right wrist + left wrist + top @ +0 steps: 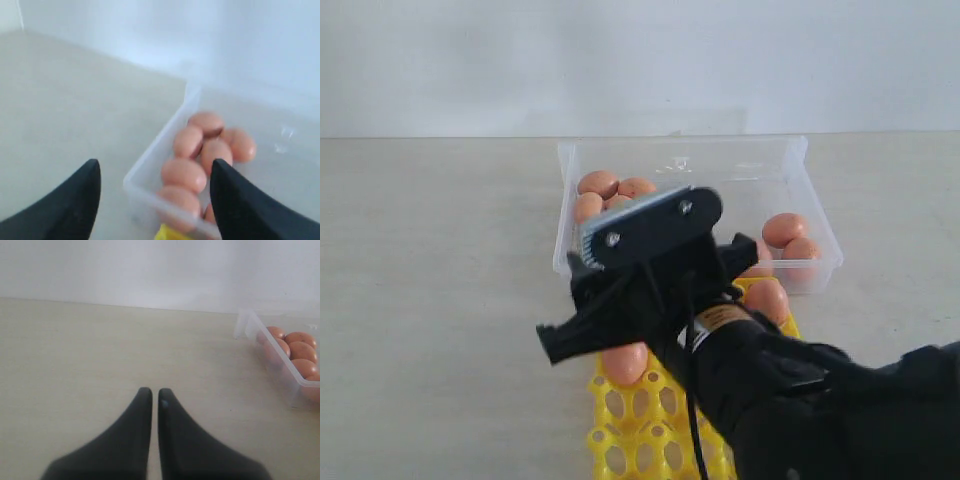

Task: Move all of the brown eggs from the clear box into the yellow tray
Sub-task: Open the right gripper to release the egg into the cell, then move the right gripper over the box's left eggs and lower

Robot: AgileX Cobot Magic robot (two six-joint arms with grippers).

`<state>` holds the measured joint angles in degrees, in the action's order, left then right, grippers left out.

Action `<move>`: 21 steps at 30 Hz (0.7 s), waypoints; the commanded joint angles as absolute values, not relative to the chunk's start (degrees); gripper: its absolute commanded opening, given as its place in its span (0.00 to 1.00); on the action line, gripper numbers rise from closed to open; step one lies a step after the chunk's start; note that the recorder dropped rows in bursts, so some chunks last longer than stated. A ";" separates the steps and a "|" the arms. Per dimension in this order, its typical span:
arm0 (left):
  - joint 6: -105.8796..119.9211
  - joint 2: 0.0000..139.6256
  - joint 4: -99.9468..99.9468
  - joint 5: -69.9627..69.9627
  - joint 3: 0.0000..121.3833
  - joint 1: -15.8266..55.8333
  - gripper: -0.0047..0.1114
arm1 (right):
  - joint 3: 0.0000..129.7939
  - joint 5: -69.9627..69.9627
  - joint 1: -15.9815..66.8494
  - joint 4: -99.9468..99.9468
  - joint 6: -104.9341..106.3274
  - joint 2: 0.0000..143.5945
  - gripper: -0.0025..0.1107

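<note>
jaws on the right arm hang spread and empty over a corner of the shallow clear plastic box (157,142), where smooth orange-brown eggs (184,172) cluster, so it seems best to straddle one outer egg, squeeze gently and lift clear for the bright yellow lattice tray (640,410); left jaws sit pressed together.

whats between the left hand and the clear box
Only bare tabletop. In the left wrist view, nothing lies between the left hand and the clear box.
</note>
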<state>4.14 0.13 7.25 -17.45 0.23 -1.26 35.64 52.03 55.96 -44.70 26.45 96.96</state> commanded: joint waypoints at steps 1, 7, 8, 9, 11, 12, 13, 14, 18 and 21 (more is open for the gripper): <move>4.38 0.00 7.03 -16.71 0.00 -1.06 0.08 | 35.44 46.91 55.99 -49.88 29.14 88.92 0.43; 4.38 0.00 7.03 -16.71 0.00 -1.06 0.08 | 35.44 19.04 55.99 -51.40 30.14 89.89 0.02; 4.38 0.00 7.03 -16.71 0.00 -1.06 0.08 | 35.44 20.83 55.99 -51.29 31.13 90.61 0.02; 4.38 0.00 7.03 -16.71 0.00 -1.06 0.08 | 35.44 24.58 55.99 -51.03 33.31 91.32 0.02; 4.38 0.00 7.03 -16.71 0.00 -1.06 0.08 | 36.61 37.21 55.88 -50.68 39.80 91.32 0.02; 4.38 0.00 7.03 -16.71 0.00 -1.06 0.08 | 37.78 43.74 55.83 -50.68 42.77 91.32 0.02; 4.38 0.00 7.03 -16.71 0.00 -1.06 0.08 | 40.12 49.83 54.52 -50.68 46.13 91.45 0.02; 4.38 0.00 7.03 -16.71 0.00 -1.06 0.08 | 42.16 49.99 52.74 -51.03 47.61 91.77 0.02; 4.38 0.00 7.03 -16.71 0.00 -1.06 0.08 | 53.26 26.69 38.54 -56.18 48.92 94.85 0.02; 4.38 0.00 7.03 -16.71 0.00 -1.06 0.08 | 64.36 -7.53 25.48 -57.24 48.54 99.78 0.02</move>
<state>4.14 0.13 7.25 -17.45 0.23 -1.26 56.33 19.59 35.30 -55.86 48.25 95.88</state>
